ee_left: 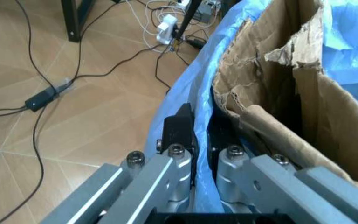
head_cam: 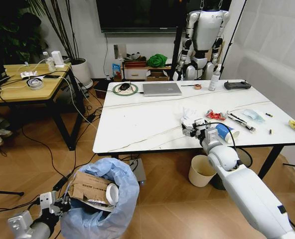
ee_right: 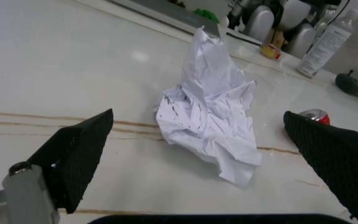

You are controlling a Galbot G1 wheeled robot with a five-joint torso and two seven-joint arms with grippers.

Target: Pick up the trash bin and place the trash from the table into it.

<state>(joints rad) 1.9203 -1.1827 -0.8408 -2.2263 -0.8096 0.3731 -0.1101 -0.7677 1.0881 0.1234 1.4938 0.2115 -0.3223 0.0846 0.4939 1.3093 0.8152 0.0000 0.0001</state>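
Left gripper (ee_left: 201,135) jaws clamped on trash bin (head_cam: 105,199) rim; right gripper (ee_right: 197,154) jaws spread, crumpled tissue (ee_right: 211,112) between them on counter (head_cam: 137,124) — I'd lower squarely, then close.

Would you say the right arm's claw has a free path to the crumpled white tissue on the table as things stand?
Probably yes. The right claw is open, its fingers wide to either side of the crumpled white tissue, with bare table between and nothing in the way. The blue paper cup lies off to one side.
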